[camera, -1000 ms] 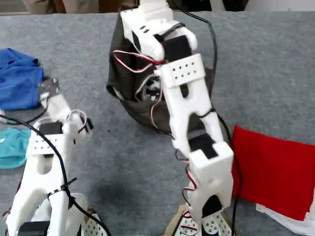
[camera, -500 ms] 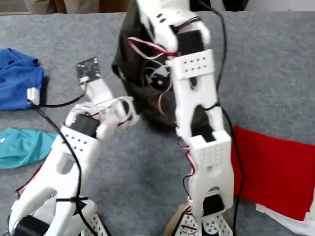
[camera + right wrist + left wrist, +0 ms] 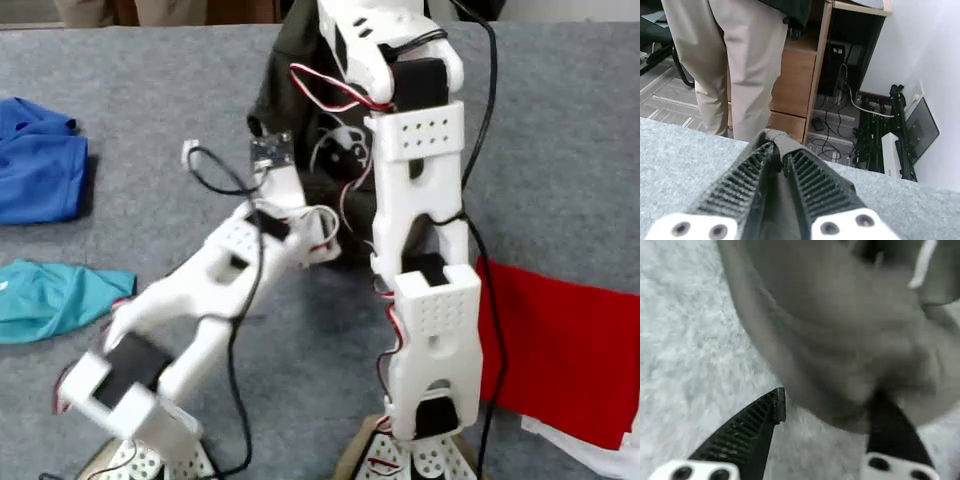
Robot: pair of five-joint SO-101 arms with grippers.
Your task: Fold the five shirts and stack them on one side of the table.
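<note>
Our right hand (image 3: 779,152) is closed tight on a fold of the dark shirt (image 3: 774,135). It holds this fold high above the desk (image 3: 150,90), so the rest of the shirt hangs down; we judge this is done to let the cloth fall open before it is laid flat for folding. We cannot tell if its lower edge touches the desk.

Our left hand (image 3: 830,407) has its fingers apart, and the hanging edge of the dark shirt is just before them, partly between them. Nothing is clamped there yet. Probably it is placed so to catch a second point of the cloth.

A blue shirt (image 3: 40,165) and a teal shirt (image 3: 50,295) lie unfolded at one side of the desk, the blue one well apart from the arms. A red shirt (image 3: 565,350) lies flat at the other side.

Compared with one second ago, the left arm has swung from near the blue shirt over to the dark shirt, and the right arm has lifted the shirt higher.
</note>
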